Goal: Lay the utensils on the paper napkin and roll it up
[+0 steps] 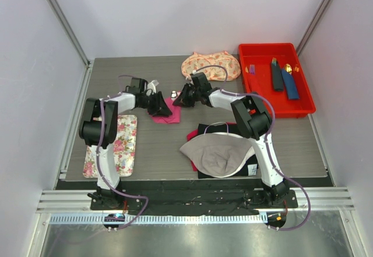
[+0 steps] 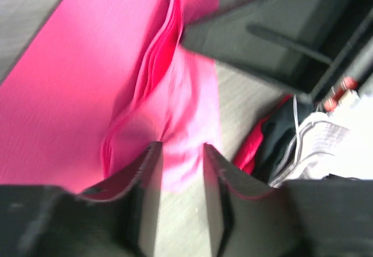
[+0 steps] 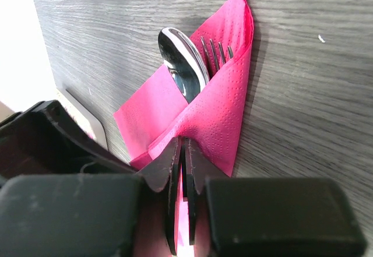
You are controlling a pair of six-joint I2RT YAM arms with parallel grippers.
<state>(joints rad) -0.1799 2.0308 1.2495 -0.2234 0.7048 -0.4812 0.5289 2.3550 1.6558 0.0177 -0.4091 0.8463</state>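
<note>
A bright magenta-pink paper napkin (image 3: 215, 111), finely dotted in texture, wraps mirror-bright silver metal utensils (image 3: 185, 64) on a grey wood-grain table (image 1: 151, 152). A cream rectangular mat (image 1: 119, 143) is printed with pink flowers. A peach fabric pouch (image 1: 211, 66) carries small scattered prints. A glossy red plastic tray (image 1: 285, 115) holds a navy napkin roll (image 1: 276, 77), a blue napkin roll (image 1: 289, 85), a gold utensil (image 1: 288, 67) and a purple fork (image 1: 252, 69). The left arm (image 1: 102, 123) and right arm (image 1: 250, 117) are black and white, with purple cables.
</note>
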